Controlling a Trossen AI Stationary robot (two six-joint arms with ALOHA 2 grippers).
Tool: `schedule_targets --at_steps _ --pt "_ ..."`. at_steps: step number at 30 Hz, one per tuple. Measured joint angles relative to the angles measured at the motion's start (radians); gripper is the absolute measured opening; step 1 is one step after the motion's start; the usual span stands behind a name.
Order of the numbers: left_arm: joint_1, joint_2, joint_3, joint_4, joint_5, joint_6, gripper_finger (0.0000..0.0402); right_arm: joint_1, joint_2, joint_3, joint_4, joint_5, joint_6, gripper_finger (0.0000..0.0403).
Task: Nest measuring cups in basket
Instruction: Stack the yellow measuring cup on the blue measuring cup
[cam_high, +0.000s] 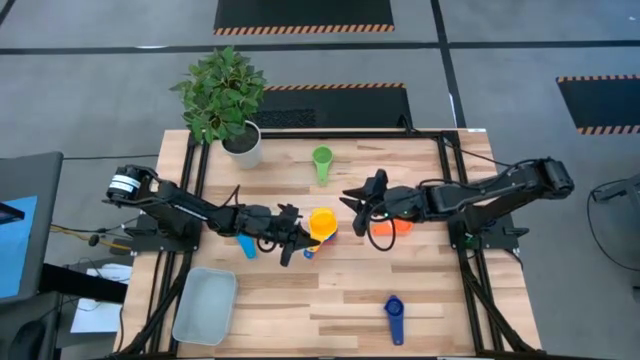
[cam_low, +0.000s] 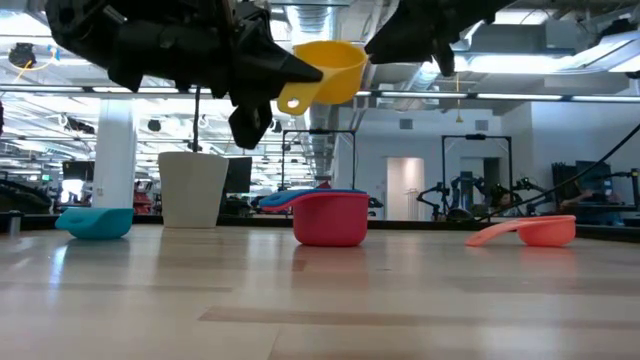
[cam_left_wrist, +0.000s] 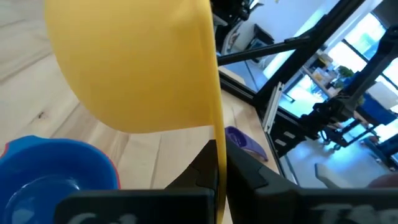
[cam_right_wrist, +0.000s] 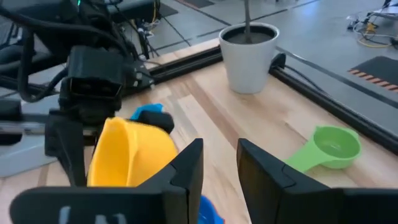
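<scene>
We've got the yellow cup up in the air.
Left gripper fingers clamp its handle above the red cup mid-bench; right gripper hangs close by, fingers apart, and the basket sits near the bench's front-left corner.

Yellow cup is raised above mid-table, clamped by its handle in the left gripper. Beneath it a blue cup sits nested in a red cup. Green cup lies at the far side; orange cup right of centre; light blue cup left; dark blue cup near front. Pale basket rests at the front-left corner.
</scene>
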Motion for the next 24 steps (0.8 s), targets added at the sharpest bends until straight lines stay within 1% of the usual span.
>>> schedule_targets --at_steps 6,11,13,16,20,24 --pt "0.0 0.005 0.0 0.034 0.012 0.019 0.0 0.019 0.001 0.0 0.0 0.0 0.003 0.0121" --pt "0.007 0.097 0.008 0.162 0.09 -0.021 0.0 0.023 0.001 0.0 0.006 0.0 0.004 0.0119" --pt "0.022 0.13 0.012 0.201 0.143 -0.055 0.0 0.022 0.001 0.0 0.004 0.0 0.004 0.0119" --pt "0.05 0.169 0.032 0.238 0.192 -0.12 0.0 0.022 0.001 0.0 0.004 0.0 0.003 0.0119" --pt "0.075 0.222 0.045 0.222 0.256 -0.22 0.0 0.022 0.001 0.0 -0.001 0.0 0.003 0.0119" --pt "0.101 0.245 0.046 0.196 0.316 -0.356 0.0 0.022 0.001 0.0 -0.014 0.0 0.005 0.0119"
